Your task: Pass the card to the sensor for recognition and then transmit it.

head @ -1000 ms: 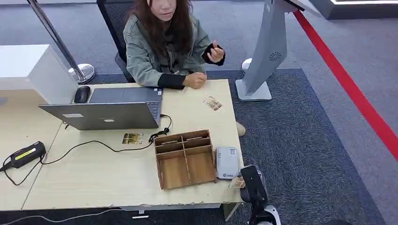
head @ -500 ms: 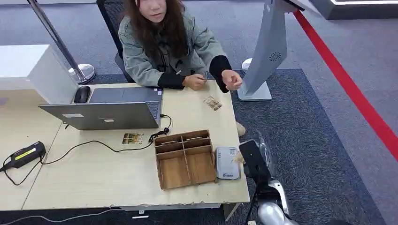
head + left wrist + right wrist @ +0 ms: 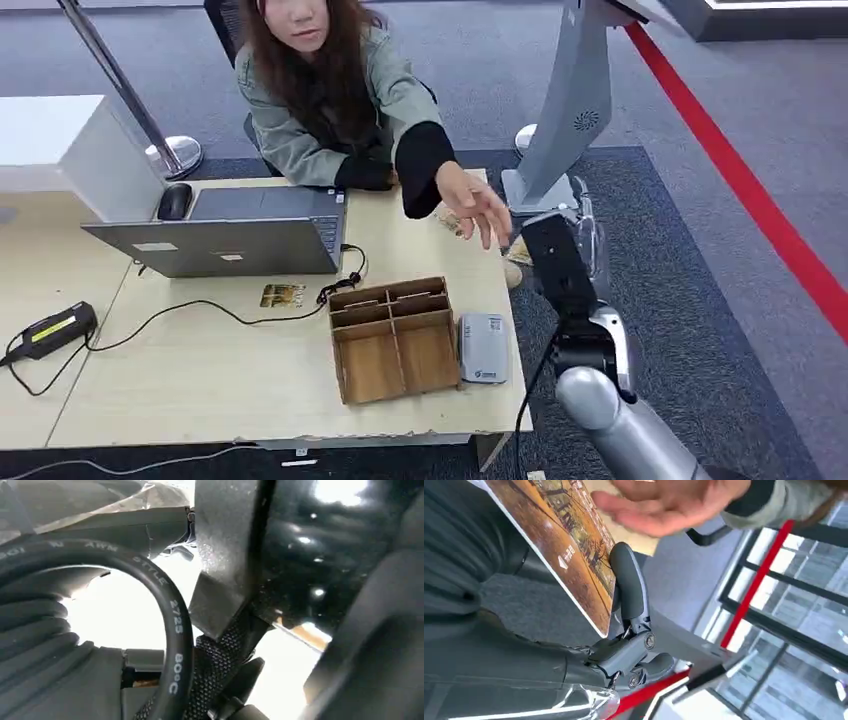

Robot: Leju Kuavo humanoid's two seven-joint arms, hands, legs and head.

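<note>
Landmark: card reader (image 3: 483,347), a small pale grey box lying flat on the wooden desk (image 3: 200,370), close to the desk's right edge. Silver right arm rises from below and right of the reader, off the desk over bare grey carpet (image 3: 680,300), with open floor out to the red line (image 3: 740,180). Right hand (image 3: 553,262) is up beyond the reader, past the desk's right edge, gripping the card (image 3: 559,545); wrist view shows it pinned by a grey thumb (image 3: 626,587) pressed on its printed face, fingers behind. Card is thin, rectangular, with a brown-gold landscape print, a small white mark and a pale edge; in the head view only a tan corner peeps beside the hand, so I cannot tell which way its long axis lies. Person's hand (image 3: 476,210), palm open and fingers spread, reaches toward it from the far side of the desk; near the card, contact cannot be made out. Just left of the reader, touching it: a wooden divided tray (image 3: 392,338). Farther left, a second card (image 3: 282,295) flat on the desk, then an open laptop (image 3: 225,235). Beyond the hand stands a grey kiosk pedestal (image 3: 560,120). Left hand: wrist view is too close and dark to tell its state.
</note>
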